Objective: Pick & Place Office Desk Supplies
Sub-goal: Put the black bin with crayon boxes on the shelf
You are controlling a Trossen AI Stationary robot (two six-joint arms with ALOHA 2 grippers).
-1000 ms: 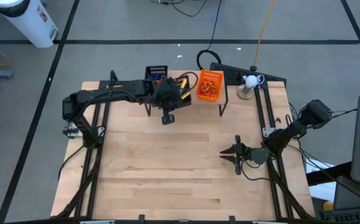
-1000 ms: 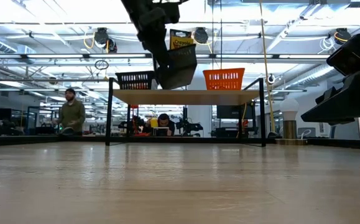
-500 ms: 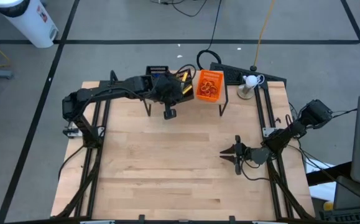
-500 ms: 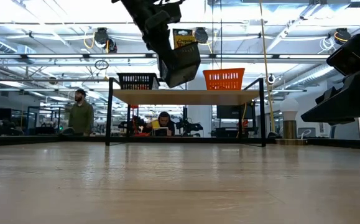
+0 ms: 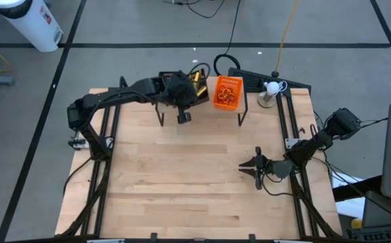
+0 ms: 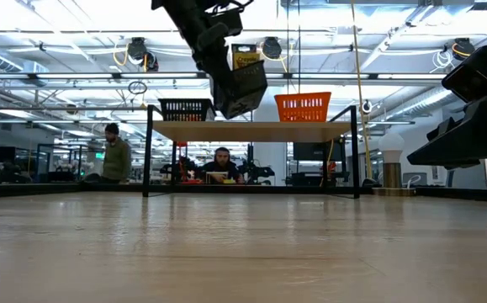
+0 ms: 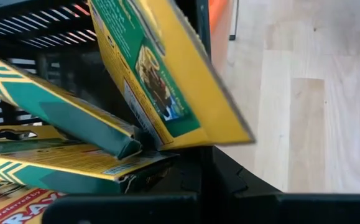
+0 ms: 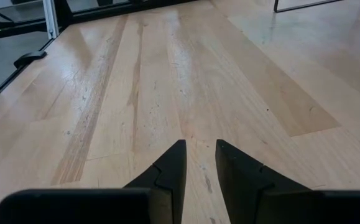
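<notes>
Far left in the low view, a person in a dark green top (image 6: pixel 116 157) stands in the bright hall behind the table, under rows of ceiling lights, and a second person (image 6: pixel 221 162) sits at a desk seen beneath the shelf. On the light wooden shelf with black legs (image 6: pixel 251 130) a black mesh tray (image 6: pixel 184 108) sits just to the left of the left gripper (image 5: pixel 187 94). That gripper is up over the shelf at the table's far edge, its fingers pressed together on the rim of a second black mesh tray (image 6: pixel 241 87), which hangs tilted in the air above the shelf top. Inside it, right in front of the wrist camera, lie yellow-and-green crayon boxes (image 7: pixel 161 68), one tipped up steeply, the others flat below. Just right of the gripper, an orange mesh tray (image 5: pixel 227 92) rests on the shelf with thin coloured rubber bands (image 5: pixel 227 94) in it. Further right, a small white light bulb on a stand (image 5: pixel 271 88) sits by the table's far corner. The pale wood-plank table (image 5: pixel 181 182) is bare across its middle. Over at the right edge the right gripper (image 5: pixel 256 167) waits low above the planks, its two dark fingers (image 8: pixel 171 167) standing a narrow gap apart and holding nothing, well apart from the shelf.
</notes>
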